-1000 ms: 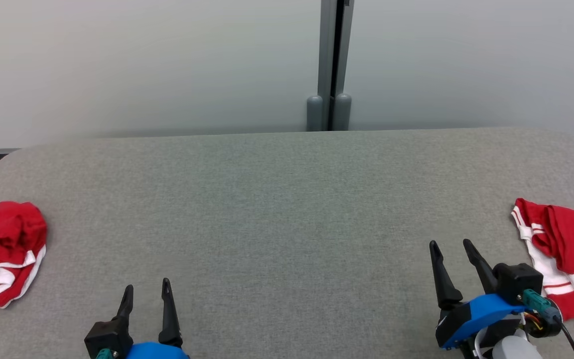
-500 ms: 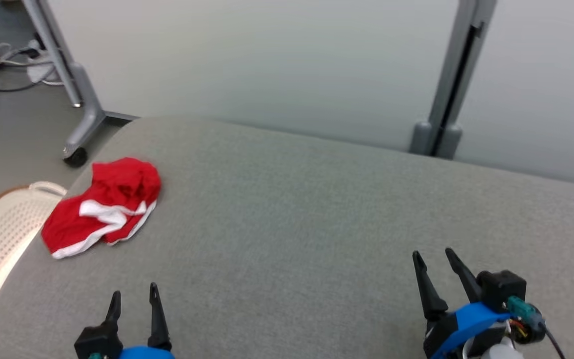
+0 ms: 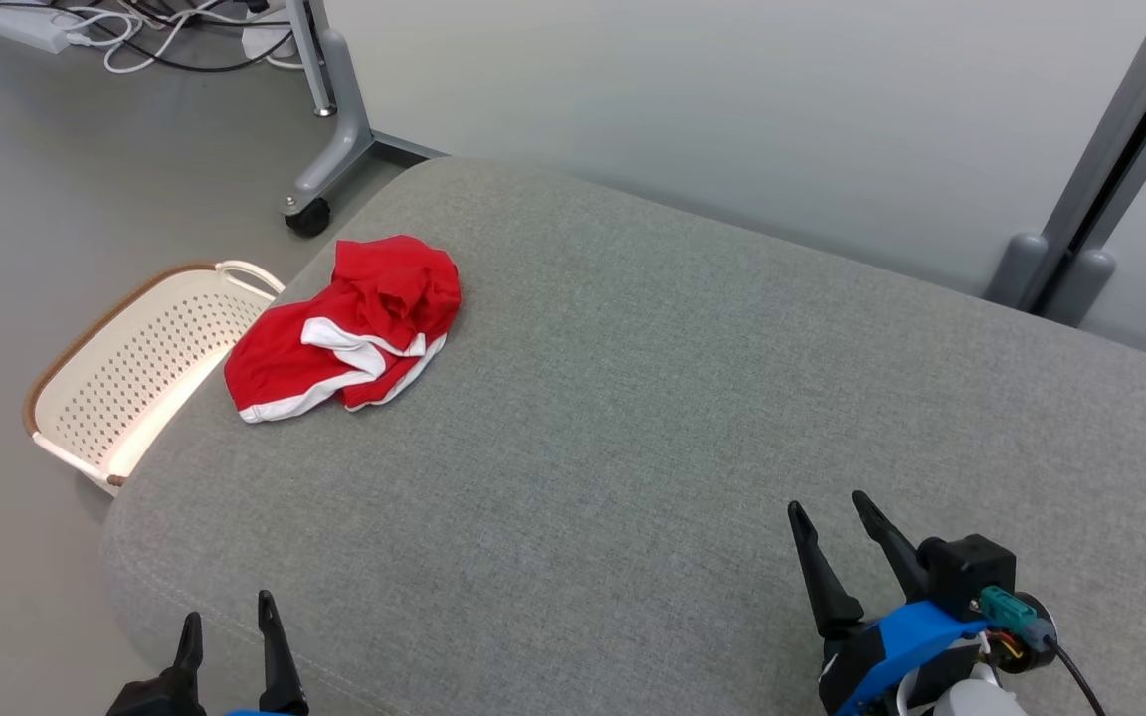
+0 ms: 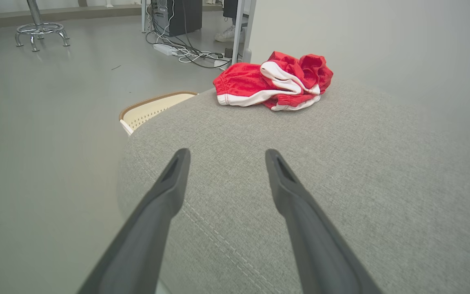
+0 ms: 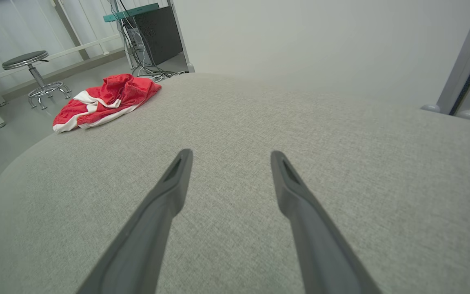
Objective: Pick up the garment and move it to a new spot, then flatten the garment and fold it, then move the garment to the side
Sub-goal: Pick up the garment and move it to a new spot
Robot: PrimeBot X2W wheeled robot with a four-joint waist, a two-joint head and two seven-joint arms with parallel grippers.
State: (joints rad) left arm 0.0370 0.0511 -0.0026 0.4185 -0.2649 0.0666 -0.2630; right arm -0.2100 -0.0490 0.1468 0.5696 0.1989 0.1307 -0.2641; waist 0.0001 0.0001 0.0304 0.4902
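At the near left corner of the padded table (image 3: 633, 418), the left claw (image 3: 227, 628) is seen with its two dark fingers spread apart and nothing held between them; in its own wrist view the tips are poised just above the rounded edge of the grey cloth. The right claw (image 3: 825, 505) is likewise spread and empty, and is placed over the near right part of the table, well apart from the work. Ahead of the left claw and slightly to its right in the wrist view, the garment (image 3: 344, 333) is found: a crumpled red pair of shorts with white trim, bunched in a loose heap at the far left end of the table, close to the edge. Its long axis is laid on a slant in the head view, from the white-hemmed end nearer the robot and the table edge to the higher, wadded end farther in. Below that edge, on the floor, a pale perforated basket (image 3: 135, 378) is set. The garment is judged to be much nearer the left arm, while a long reach across the table would be asked of the right. The pick-up is not yet begun, and a forward reach by the left claw toward the heap is what the first step is judged to call for.
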